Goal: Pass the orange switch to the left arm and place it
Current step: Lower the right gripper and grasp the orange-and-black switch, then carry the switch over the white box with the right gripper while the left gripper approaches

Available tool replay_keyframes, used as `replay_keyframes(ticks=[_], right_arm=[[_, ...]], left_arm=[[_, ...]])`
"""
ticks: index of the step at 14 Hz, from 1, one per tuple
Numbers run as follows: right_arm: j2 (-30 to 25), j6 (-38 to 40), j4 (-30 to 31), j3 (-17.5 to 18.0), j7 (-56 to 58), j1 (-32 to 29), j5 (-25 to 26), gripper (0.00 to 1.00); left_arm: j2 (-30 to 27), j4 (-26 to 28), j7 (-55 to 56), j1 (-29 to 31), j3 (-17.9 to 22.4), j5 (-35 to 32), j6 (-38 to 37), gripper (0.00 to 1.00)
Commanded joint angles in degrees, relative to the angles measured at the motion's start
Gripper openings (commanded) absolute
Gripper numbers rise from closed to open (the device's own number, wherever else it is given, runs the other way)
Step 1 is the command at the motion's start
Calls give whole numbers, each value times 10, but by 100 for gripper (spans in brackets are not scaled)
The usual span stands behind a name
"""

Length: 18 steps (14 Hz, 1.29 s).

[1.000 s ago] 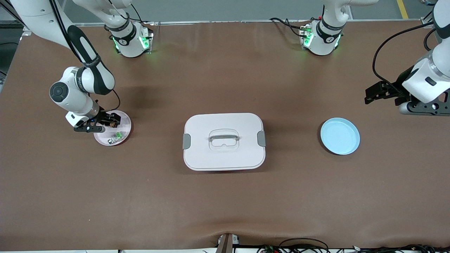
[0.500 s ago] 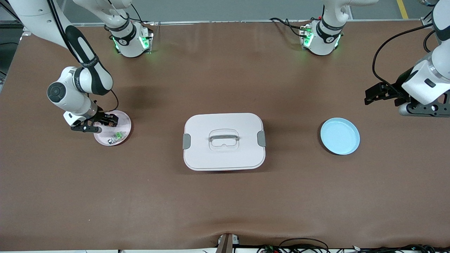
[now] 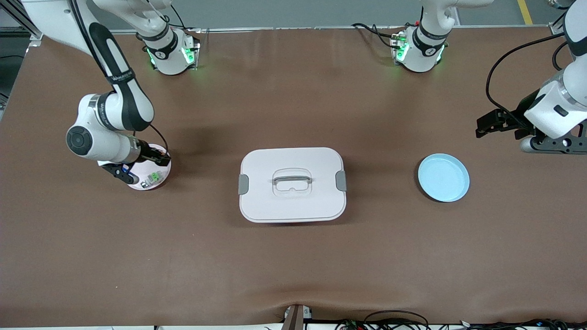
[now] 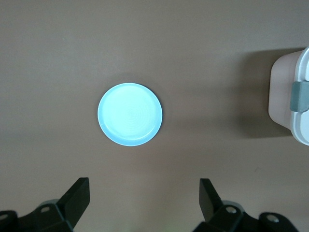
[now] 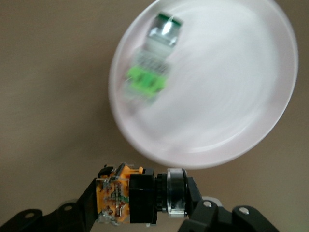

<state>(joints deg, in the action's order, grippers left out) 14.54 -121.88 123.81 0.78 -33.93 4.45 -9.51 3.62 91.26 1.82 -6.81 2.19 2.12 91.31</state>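
Right tool (image 5: 145, 200): the orange switch (image 5: 137, 195) is being gripped between its two fingers, the jaws closed onto its two ends; in the front view the right tool (image 3: 153, 159) is being held over the pink dish's rim toward the box.
Orange switch: it is being carried clear of the dish, with its orange end and a silver ring at the two ends of the black body; in the front view it is too small to be made out.
Pink dish (image 3: 161, 176): it is lying on the table (image 3: 293, 256) toward the right arm's end, partly covered by the right arm; it is seen from above in the right wrist view (image 5: 231, 96).
Green-and-silver component (image 3: 154, 178): it is lying inside the pink dish, on the part nearer to the front camera; it is blurred in the right wrist view (image 5: 154, 63).
Box (image 3: 292, 184): it is standing lidded at the middle of the table, between the two dishes, well apart from both tools.
Blue dish (image 3: 443, 177): it is lying toward the left arm's end of the table, with nothing in it (image 4: 130, 114).
Left tool (image 4: 145, 203): its fingers are being held wide apart with nothing between them, over bare table near the blue dish; the left arm is waiting (image 3: 493, 123).
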Motion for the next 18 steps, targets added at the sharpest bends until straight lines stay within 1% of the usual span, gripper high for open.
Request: replay_keyframes(ticks=[1, 4, 6, 9, 11, 13, 15, 16, 18], right_arm=[[1, 88, -85, -4, -77, 29, -48, 0], [0, 154, -157, -4, -160, 70, -101, 0], [1, 184, -209, -4, -222, 99, -133, 0], [2, 186, -268, -4, -308, 135, -187, 0], [8, 185, -320, -4, -367, 147, -220, 0], [28, 184, -365, -4, -423, 166, -231, 0], [38, 179, -388, -4, -476, 186, -233, 0], [41, 178, -395, -4, -493, 190, -244, 0], [45, 178, -413, -5, -504, 193, -296, 0]], left_arm=[[9, -13, -5, 2, 1, 0, -4, 100], [10, -13, -5, 2, 2, 0, -4, 100], [10, -13, -5, 2, 2, 0, -4, 100], [4, -15, -6, -1, -2, 5, -4, 100], [2, -41, -7, -7, -9, 14, -10, 100], [2, -57, -6, -5, -33, 38, -10, 100], [2, -68, -5, -5, -50, 60, -10, 100], [-1, -68, -6, -5, -54, 73, -10, 100], [-4, -71, -2, -5, -54, 118, -10, 100]])
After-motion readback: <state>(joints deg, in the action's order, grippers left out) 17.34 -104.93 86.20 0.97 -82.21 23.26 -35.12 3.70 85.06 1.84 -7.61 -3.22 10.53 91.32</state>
